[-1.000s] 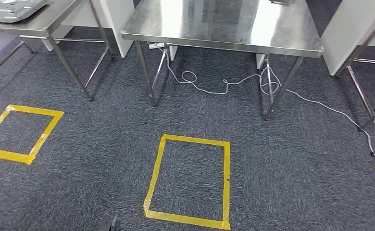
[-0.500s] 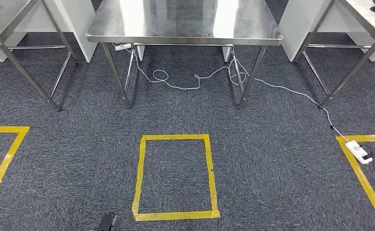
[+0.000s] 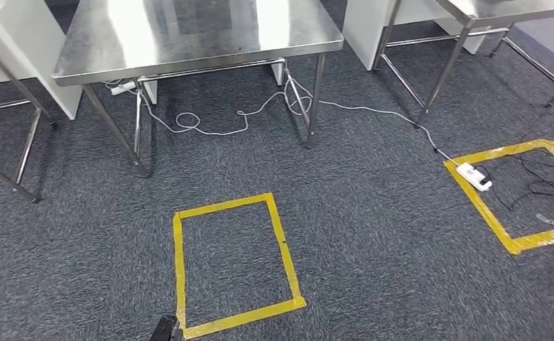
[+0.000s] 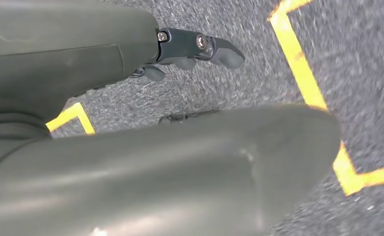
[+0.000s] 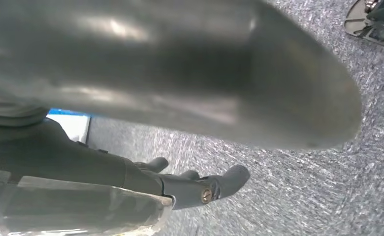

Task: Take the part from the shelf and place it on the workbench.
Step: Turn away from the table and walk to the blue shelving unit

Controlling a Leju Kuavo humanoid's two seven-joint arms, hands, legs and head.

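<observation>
None of the task is looking done: we are facing a steel table (image 3: pixel 189 42) with no part on it. Our left hand (image 4: pixel 200 49) and right hand (image 5: pixel 200 189) are hanging with fingers apart, apparently holding nothing, though blur is limiting us.

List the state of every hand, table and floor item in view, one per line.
Left hand: holds nothing, fingers apart.
Right hand: holds nothing, fingers apart.
Steel table: top bare as far as it shows.
White cable: lying loose and looped on the carpet under the table.
Power strip: lying on the yellow tape.
Centre tape square: nothing inside.
</observation>
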